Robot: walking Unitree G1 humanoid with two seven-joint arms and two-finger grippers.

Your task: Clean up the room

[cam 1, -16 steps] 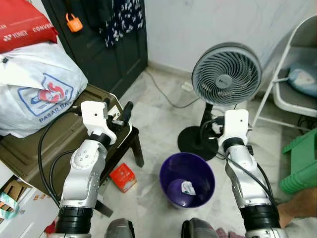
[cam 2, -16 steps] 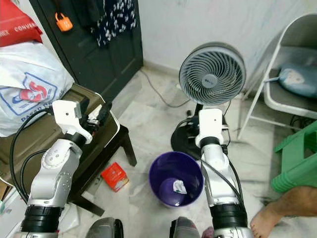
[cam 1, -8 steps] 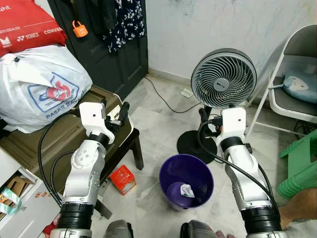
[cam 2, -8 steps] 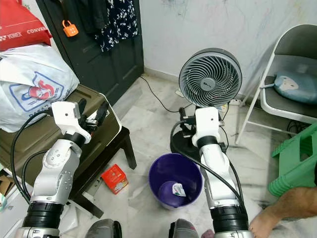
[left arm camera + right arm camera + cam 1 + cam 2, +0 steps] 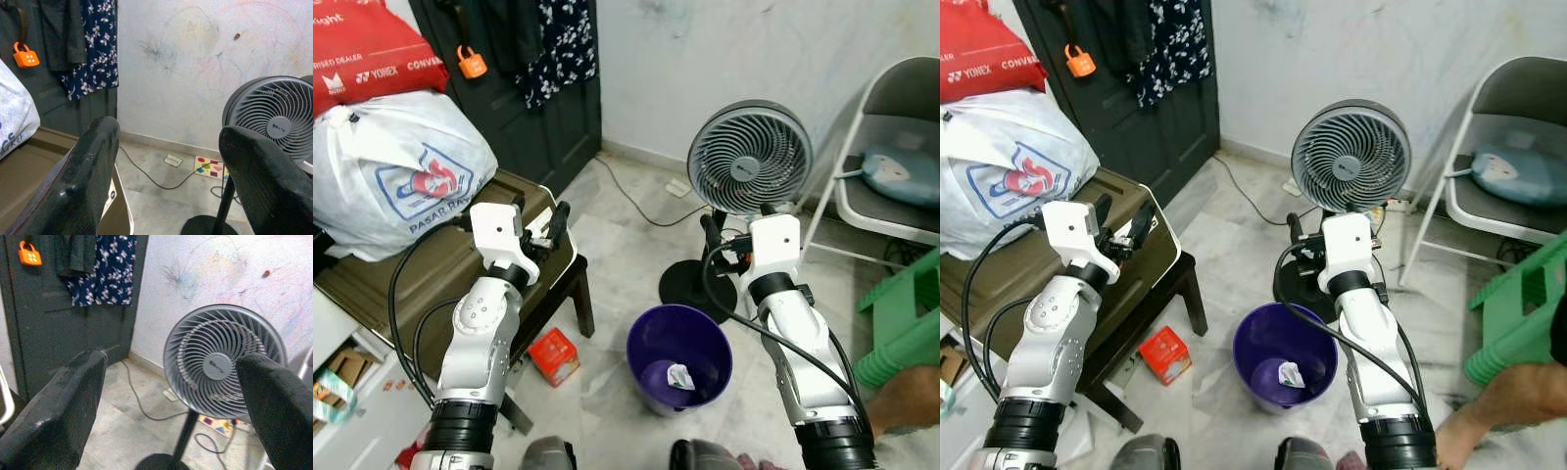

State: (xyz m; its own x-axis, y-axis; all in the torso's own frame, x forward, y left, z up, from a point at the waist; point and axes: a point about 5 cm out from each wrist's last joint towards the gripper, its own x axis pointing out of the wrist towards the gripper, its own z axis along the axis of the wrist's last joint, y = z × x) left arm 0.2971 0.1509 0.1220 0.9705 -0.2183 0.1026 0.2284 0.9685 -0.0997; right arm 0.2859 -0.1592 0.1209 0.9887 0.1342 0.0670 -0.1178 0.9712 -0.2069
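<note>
A purple bin [image 5: 680, 343] stands on the marble floor between my two arms, with a crumpled white scrap [image 5: 678, 376] lying inside it. A small red box [image 5: 555, 354] lies on the floor left of the bin, beside a stool leg. My left gripper [image 5: 540, 217] is raised over the edge of the brown case, open and empty. My right gripper [image 5: 736, 217] is raised in front of the fan's pole, above and behind the bin, also open and empty. Both wrist views look between spread black fingers [image 5: 88, 181] [image 5: 63, 406] toward the wall and the fan.
A grey standing fan [image 5: 750, 159] with a trailing cord stands behind the bin. A folding chair [image 5: 891, 117] with a cushion and a green stool [image 5: 901, 333] are at the right, near a person's foot [image 5: 901, 406]. The brown case [image 5: 401, 284] carries a white bag [image 5: 391, 171] and a red bag [image 5: 367, 49].
The whole picture has shifted slightly as the camera moved. My left arm keeps nearly the same raised pose and my right gripper has moved, risen a little and turned, both with open fingers, and the bin and red box lie where they were.
</note>
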